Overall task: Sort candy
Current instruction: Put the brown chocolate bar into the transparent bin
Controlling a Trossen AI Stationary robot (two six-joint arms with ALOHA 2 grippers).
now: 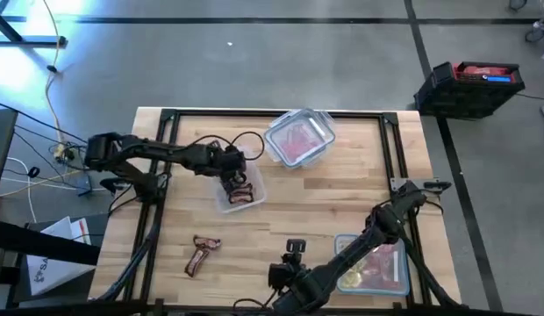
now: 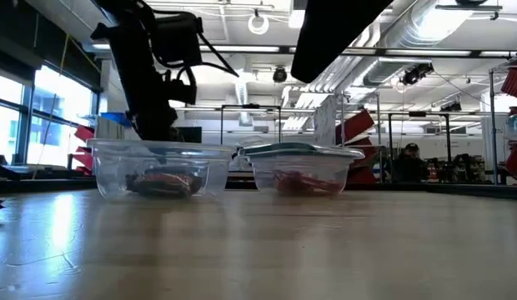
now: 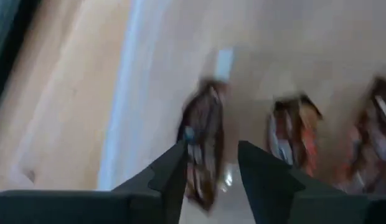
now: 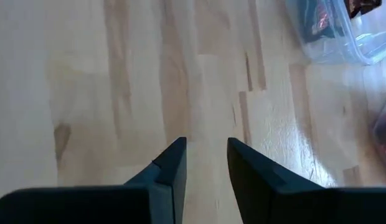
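My left gripper (image 1: pixel 237 180) (image 3: pixel 211 162) is open, pointing down into a clear lidless container (image 1: pixel 239 193) (image 2: pixel 158 171) at the table's left middle. Dark brown candy bars (image 3: pixel 202 140) (image 3: pixel 291 134) lie on its floor, one of them under the gap between the fingers. Two more brown candies (image 1: pixel 202 254) lie loose on the wood near the front left. My right gripper (image 1: pixel 283 268) (image 4: pixel 207 149) hovers open over bare wood near the front edge, holding nothing.
A clear container with red candy (image 1: pixel 298 139) (image 2: pixel 304 173), its lid askew on top, stands at the far middle. A third container (image 1: pixel 375 265) with yellow and pink-red candy sits at the front right, under my right arm. A black frame (image 1: pixel 272 112) borders the table.
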